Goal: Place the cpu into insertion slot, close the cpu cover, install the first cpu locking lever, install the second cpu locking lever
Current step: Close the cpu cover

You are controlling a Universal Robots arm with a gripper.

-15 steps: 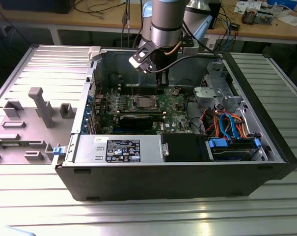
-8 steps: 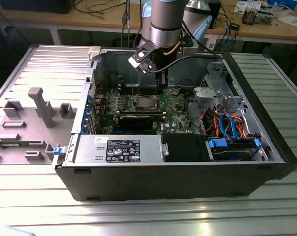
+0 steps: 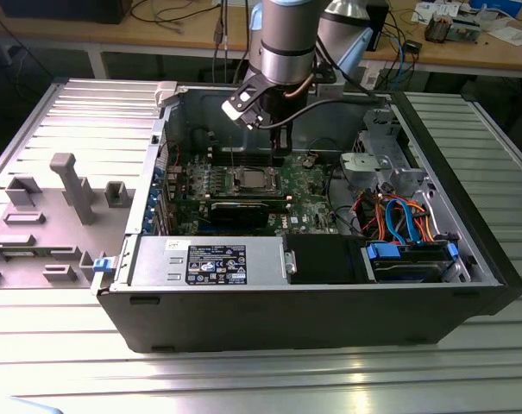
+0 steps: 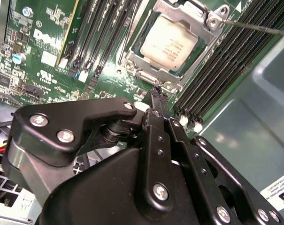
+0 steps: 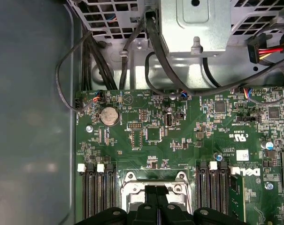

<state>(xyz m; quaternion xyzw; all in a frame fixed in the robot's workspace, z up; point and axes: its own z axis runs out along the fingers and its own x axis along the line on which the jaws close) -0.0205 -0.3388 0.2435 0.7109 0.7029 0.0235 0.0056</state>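
Observation:
The cpu (image 4: pixel 165 44), a silver-grey square chip, lies in the insertion slot (image 3: pixel 252 179) on the green board. The cpu cover (image 4: pixel 146 71), a thin silver frame, lies flat around the chip. A thin metal locking lever (image 4: pixel 259 27) runs out from the socket's corner screw. My gripper (image 4: pixel 157 91) hangs over the socket's edge with its black fingers pressed together, their tip just beside the cover's rim. The exterior view shows the gripper (image 3: pixel 280 153) above the board at the socket's back right. In the first wrist view the fingertips (image 5: pixel 151 197) cover the socket frame (image 5: pixel 132 180).
Long black memory slots (image 4: pixel 104 33) flank the socket on both sides. The case wall (image 4: pixel 254 117) stands close by the gripper. A grey power box (image 3: pixel 217 261), a drive bay with blue parts (image 3: pixel 411 259) and coloured cables (image 3: pixel 399 216) fill the case's front and right.

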